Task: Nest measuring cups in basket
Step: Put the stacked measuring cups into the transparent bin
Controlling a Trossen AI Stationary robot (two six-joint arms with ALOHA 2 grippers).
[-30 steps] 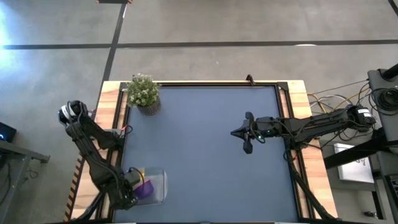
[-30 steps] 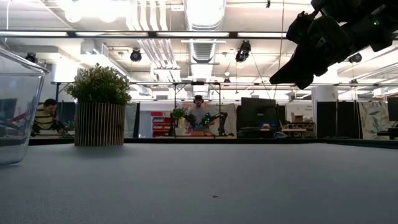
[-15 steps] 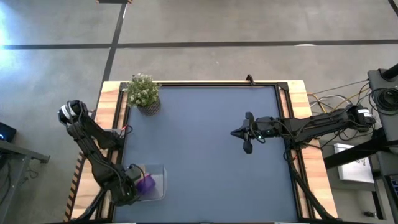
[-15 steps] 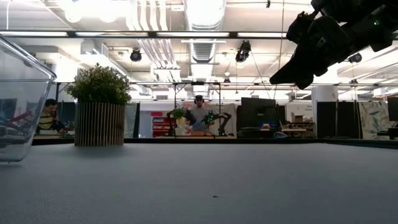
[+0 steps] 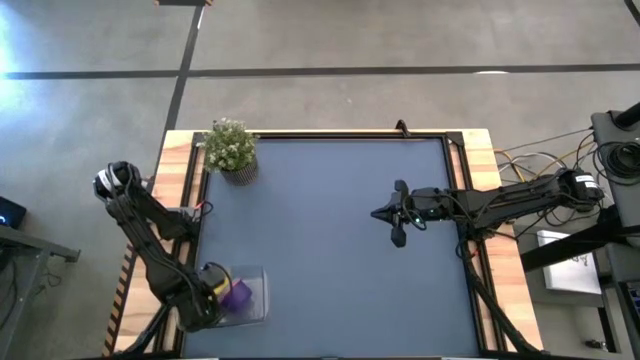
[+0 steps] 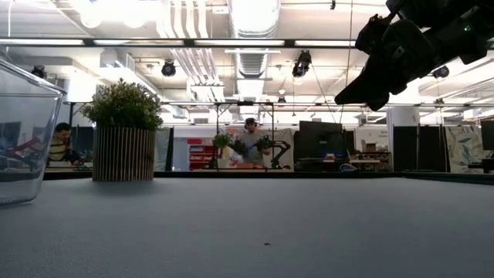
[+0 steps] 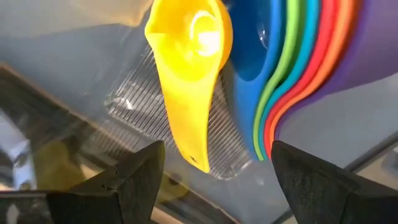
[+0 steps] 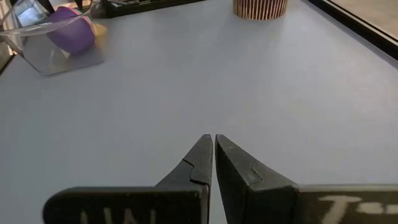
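The clear basket (image 5: 256, 291) sits at the table's near left corner; it also shows in the low view (image 6: 23, 131) and the right wrist view (image 8: 43, 53). Inside it lie the measuring cups (image 5: 236, 294). In the left wrist view the purple, orange, red, green, light blue and blue cups (image 7: 298, 74) are nested, and the yellow cup (image 7: 186, 62) lies beside them. My left gripper (image 5: 207, 297) is open at the basket's left side, its fingers on either side of the yellow cup's handle (image 7: 189, 137). My right gripper (image 5: 397, 215) hangs shut above the table's right half. My left gripper's fingers (image 7: 140, 180) stand apart from the yellow cup's handle. I cannot tell whether they touch the basket's clear wall (image 7: 124, 106).
A small potted plant (image 5: 230, 148) stands at the far left corner, also in the low view (image 6: 123, 131). Bare blue table top (image 5: 330, 250) stretches between the basket and my right gripper. Beyond the table, people sit in the room.
The basket rocked: in the low view its rim tipped up half a second ago and has settled back. My left gripper shifted slightly toward the table's far edge beside the basket.
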